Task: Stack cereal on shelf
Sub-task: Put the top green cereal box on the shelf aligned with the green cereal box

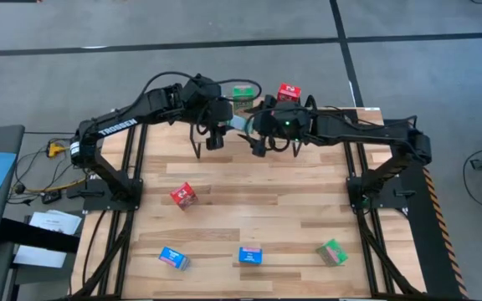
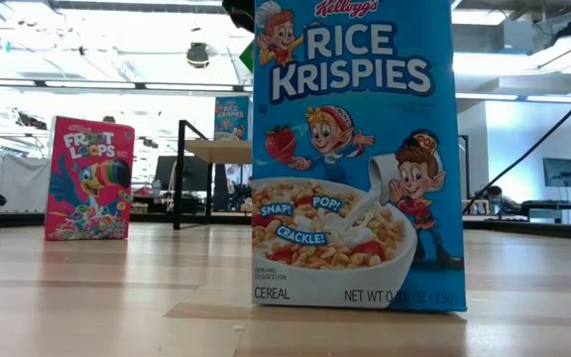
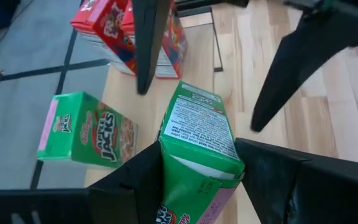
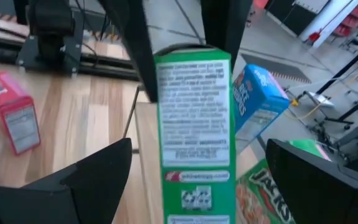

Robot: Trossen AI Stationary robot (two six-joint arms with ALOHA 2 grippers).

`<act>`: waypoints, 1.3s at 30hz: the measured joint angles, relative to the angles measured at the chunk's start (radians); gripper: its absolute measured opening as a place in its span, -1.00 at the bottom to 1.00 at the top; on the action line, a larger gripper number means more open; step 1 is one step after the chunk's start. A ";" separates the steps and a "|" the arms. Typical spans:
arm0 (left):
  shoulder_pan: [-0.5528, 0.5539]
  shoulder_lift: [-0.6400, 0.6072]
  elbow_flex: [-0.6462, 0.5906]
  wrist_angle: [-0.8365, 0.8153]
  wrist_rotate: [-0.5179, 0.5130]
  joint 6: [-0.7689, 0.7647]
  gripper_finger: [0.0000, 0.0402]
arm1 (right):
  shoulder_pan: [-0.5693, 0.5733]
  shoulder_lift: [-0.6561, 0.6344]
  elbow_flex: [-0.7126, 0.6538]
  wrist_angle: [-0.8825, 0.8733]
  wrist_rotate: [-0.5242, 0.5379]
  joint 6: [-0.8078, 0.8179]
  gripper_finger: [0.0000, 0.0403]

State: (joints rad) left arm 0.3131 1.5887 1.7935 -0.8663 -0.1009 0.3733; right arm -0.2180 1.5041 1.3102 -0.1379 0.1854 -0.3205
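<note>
My left gripper is shut on a green cereal box and holds it up over the far middle of the table, by the shelf. My right gripper faces it from the right. It is open, and its fingers stand on either side of the box's far end without touching. A second green box, a red box and a blue box stand at the shelf. In the high view the two grippers are close together. My left gripper pinches the green box between its two fingers, on the two broad faces near its near end. The fingers slant down and away, along the box's length. The box sticks out ahead of the fingers, lifted clear, its narrow printed side up.
On the tabletop lie a red box at mid-left, two blue boxes near the front edge and a green box at front right. The shelf's thin black legs stand below the grippers.
</note>
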 joint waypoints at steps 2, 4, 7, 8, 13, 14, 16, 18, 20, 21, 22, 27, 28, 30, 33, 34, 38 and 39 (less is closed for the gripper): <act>-0.005 0.000 0.000 0.006 0.000 0.000 -0.13 | -0.001 0.008 0.000 0.014 0.000 0.001 0.95; -0.007 0.000 0.000 0.010 0.000 0.000 -0.13 | -0.006 0.008 0.000 0.012 0.000 0.004 0.93; -0.007 0.000 0.000 0.011 0.001 0.000 -0.13 | -0.007 0.007 0.000 0.015 0.001 0.022 0.88; -0.007 0.000 0.000 0.011 0.003 0.000 -0.13 | -0.008 0.007 0.000 0.015 0.001 0.033 0.85; -0.009 0.000 0.000 0.034 0.017 -0.001 -0.13 | -0.016 0.007 0.000 0.004 -0.001 0.061 0.67; -0.009 0.000 0.000 0.037 0.017 -0.001 -0.13 | -0.016 0.007 0.000 0.001 -0.001 0.061 0.63; -0.009 0.000 0.000 0.045 0.017 -0.001 -0.13 | -0.013 0.007 0.000 -0.005 -0.001 0.061 0.57; -0.009 0.000 0.000 0.051 0.017 0.000 -0.13 | -0.012 0.007 0.000 -0.008 0.000 0.061 0.54; -0.009 0.000 0.000 0.050 0.017 0.000 -0.13 | -0.012 0.007 0.000 -0.008 -0.001 0.066 0.51; -0.009 0.000 0.000 0.050 0.017 0.000 -0.13 | -0.012 0.007 0.000 -0.008 -0.001 0.070 0.50; -0.009 0.000 0.000 0.050 0.017 0.000 -0.13 | -0.012 0.007 0.000 -0.010 -0.001 0.076 0.49; -0.009 0.000 0.000 0.050 0.017 0.000 -0.13 | -0.010 0.007 0.000 -0.020 -0.001 0.089 0.42; -0.009 0.000 0.000 0.050 0.017 0.003 -0.13 | -0.008 0.007 0.000 -0.019 -0.001 0.094 0.40; -0.009 0.000 0.000 0.049 0.018 0.001 -0.13 | -0.006 0.007 0.000 -0.020 0.000 0.103 0.37; -0.010 0.000 0.000 0.049 0.018 -0.002 -0.13 | -0.005 0.007 0.000 -0.019 -0.001 0.111 0.31; -0.009 0.000 0.000 0.049 0.018 -0.002 -0.13 | -0.005 0.007 0.000 -0.019 -0.001 0.111 0.29; -0.009 0.000 0.000 0.050 0.018 -0.004 -0.13 | -0.005 0.007 0.000 -0.019 -0.001 0.111 0.19; -0.009 0.000 0.000 0.050 0.018 -0.007 -0.13 | -0.005 0.007 0.000 -0.019 -0.001 0.111 0.16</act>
State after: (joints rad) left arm 0.3038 1.5886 1.7935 -0.8165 -0.0834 0.3661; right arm -0.2234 1.5112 1.3106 -0.1574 0.1845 -0.2099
